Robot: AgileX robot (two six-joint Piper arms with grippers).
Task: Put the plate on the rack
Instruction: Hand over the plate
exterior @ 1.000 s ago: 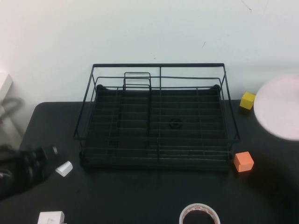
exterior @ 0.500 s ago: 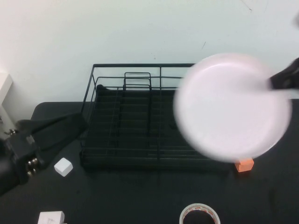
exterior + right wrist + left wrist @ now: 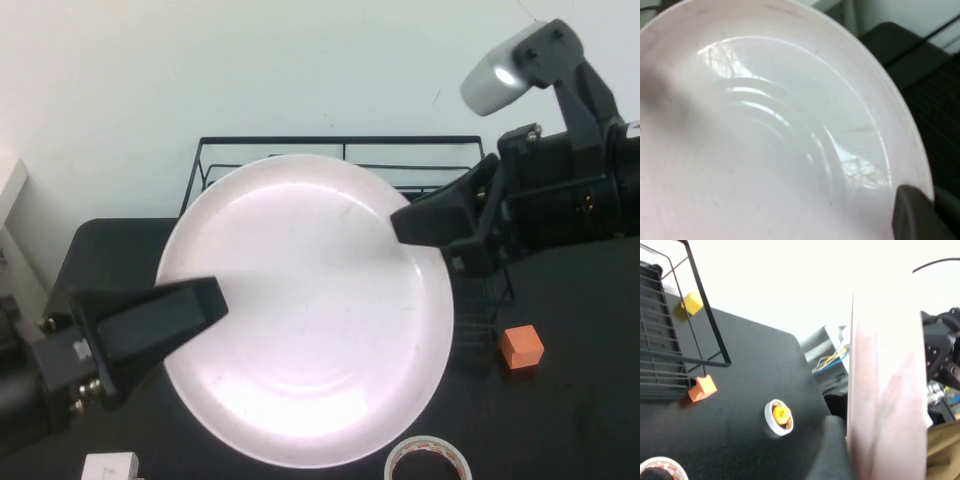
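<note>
The plate point(image 3: 310, 310) is being held up in the air over the rack point(image 3: 340, 150), face turned to the high camera and hiding most of the wire frame. Its right rim is being pinched by the right claw point(image 3: 425, 225), and its left rim is being reached by the open left claw point(image 3: 200, 305). Only the right claw is being kept pressed onto the plate edge. On the black desk point(image 3: 560, 400), an orange cube point(image 3: 521, 346) and a tape roll point(image 3: 428, 460) are being left lying near the rack.
</note>
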